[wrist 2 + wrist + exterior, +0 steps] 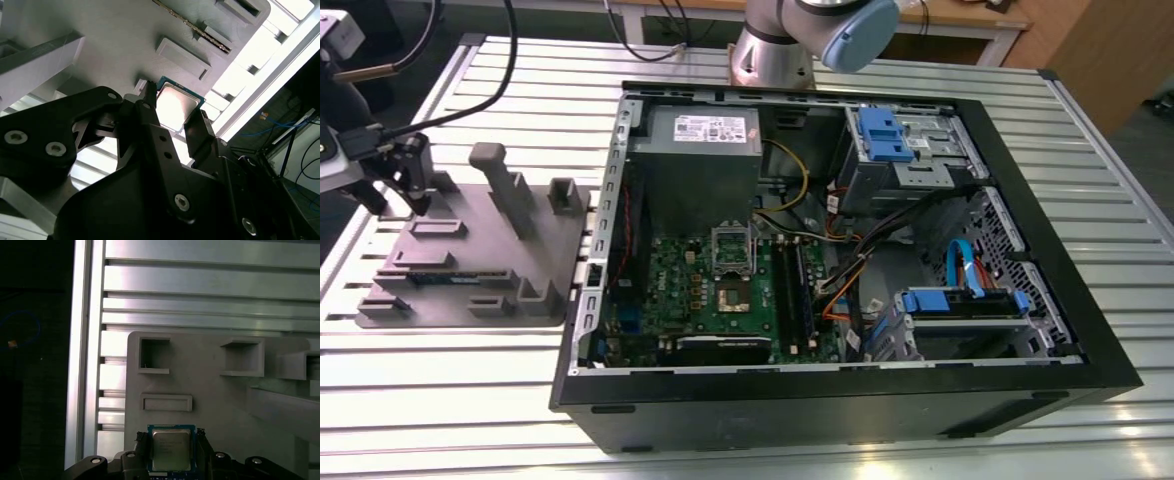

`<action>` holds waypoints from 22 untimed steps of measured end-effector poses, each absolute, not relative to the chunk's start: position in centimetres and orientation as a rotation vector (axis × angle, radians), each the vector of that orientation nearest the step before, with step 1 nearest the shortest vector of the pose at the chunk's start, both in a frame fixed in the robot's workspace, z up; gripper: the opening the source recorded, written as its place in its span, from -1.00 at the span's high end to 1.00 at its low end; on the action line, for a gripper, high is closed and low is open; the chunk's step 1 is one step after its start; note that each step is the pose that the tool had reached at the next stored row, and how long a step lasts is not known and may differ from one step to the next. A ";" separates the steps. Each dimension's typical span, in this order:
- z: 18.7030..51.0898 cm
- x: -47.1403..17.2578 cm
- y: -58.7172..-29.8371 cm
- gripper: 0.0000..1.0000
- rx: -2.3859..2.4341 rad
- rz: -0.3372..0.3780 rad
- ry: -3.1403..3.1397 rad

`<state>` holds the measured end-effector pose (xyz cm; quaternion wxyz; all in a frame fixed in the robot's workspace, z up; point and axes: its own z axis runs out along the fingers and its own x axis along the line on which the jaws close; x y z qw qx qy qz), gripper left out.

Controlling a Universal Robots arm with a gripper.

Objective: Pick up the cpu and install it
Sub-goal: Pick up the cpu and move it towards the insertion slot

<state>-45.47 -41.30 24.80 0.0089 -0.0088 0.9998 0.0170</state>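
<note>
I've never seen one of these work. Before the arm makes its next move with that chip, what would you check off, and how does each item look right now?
1. The fingers sit against two opposite edges of the cpu: ok.
2. The cpu is centred between them in both wrist views: ok.
3. The cpu is lifted clear of the grey tray: ok.
4. The socket on the motherboard has its cover raised: ok, as far as the exterior view shows.
5. The cables lie to the exterior view's right of the socket, not over it: ok.
</note>
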 end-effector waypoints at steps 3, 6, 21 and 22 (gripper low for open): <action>24.9 -45.5 -41.3 0.06 -0.027 0.053 3.123; 24.9 -45.5 -41.3 0.06 -0.027 0.053 3.123; 25.1 -45.5 -41.3 0.06 -0.027 0.053 3.123; 25.2 -45.5 -41.3 0.06 -0.027 0.053 3.123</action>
